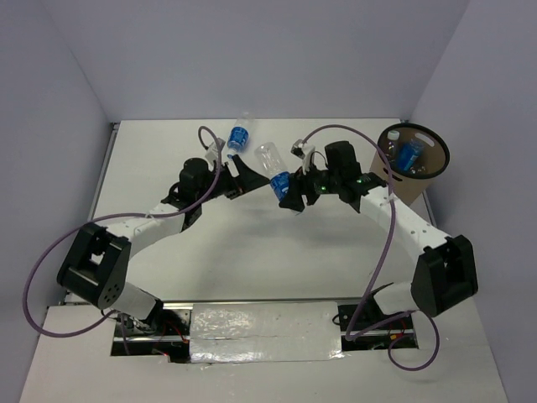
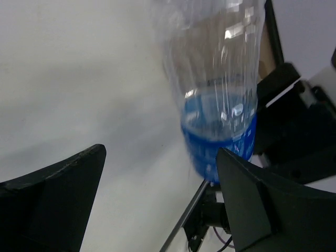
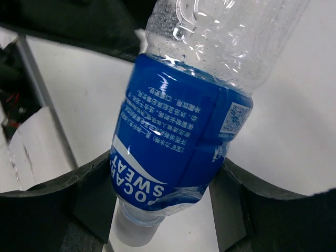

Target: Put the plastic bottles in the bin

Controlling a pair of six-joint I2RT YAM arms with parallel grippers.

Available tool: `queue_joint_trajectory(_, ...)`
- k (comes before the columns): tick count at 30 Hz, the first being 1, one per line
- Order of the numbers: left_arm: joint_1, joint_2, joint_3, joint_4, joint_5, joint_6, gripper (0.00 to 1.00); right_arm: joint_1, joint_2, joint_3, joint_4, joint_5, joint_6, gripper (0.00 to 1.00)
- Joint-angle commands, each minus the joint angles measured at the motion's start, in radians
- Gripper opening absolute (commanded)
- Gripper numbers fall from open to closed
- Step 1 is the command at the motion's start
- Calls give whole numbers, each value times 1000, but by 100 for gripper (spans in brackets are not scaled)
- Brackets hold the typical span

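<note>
A: Looking from above, where is the right tool (image 1: pixel 287 191)?

B: Near the middle of the counter (image 1: pixel 252 252), pinching a clear bottle (image 1: pixel 275 168) by its blue label. In its wrist view both fingers (image 3: pixel 79 199) press against the label's sides, and the neck end points away from the camera.

A: And the left tool (image 1: pixel 247 175)?

B: Spread wide at nine o'clock of that bottle, just beside it, gripping nothing.

A: Any other bottles?

B: A second bottle (image 1: pixel 240 134) lies on the counter at eleven o'clock of the pinched one. The bin (image 1: pixel 407 191) stands at the counter's two o'clock corner, well apart, with at least one blue-labelled bottle (image 1: pixel 410 154) inside it.
</note>
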Motion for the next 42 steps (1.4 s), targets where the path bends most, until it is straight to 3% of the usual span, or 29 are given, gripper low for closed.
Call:
queue_joint_trajectory(1, -20, 45, 69, 205, 56, -43, 99, 2, -64, -65, 2, -160, -75, 15)
queue_joint_trajectory(13, -54, 91, 49, 421, 127, -144, 100, 21, -116, -28, 17, -117, -123, 16)
queue_joint_trajectory(22, -83, 109, 31, 470, 101, -166, 98, 102, -93, 32, 123, 79, -11, 15)
queue_joint_trajectory(25, -85, 106, 38, 478, 89, -161, 94, 140, -96, 36, 141, 122, 20, 15)
queue_joint_trajectory(31, -85, 79, 29, 496, 82, -134, 70, 185, -107, 30, 132, 140, 23, 18)
queue_joint_trajectory(32, -85, 76, 31, 495, 90, -127, 62, 185, -108, 27, 128, 137, 22, 20)
queue_joint_trajectory(34, -85, 73, 34, 495, 104, -121, 52, 186, -116, 25, 108, 136, 6, 37)
queue_joint_trajectory(35, -83, 71, 34, 492, 112, -118, 44, 183, -122, 27, 99, 122, -4, 55)
queue_joint_trajectory(38, -82, 68, 45, 451, 145, -95, 29, 183, -134, 51, 22, 85, -70, 80)
queue_joint_trajectory(42, -80, 21, 42, 321, 144, -6, 24, 159, -177, 84, -125, 12, -249, 93)
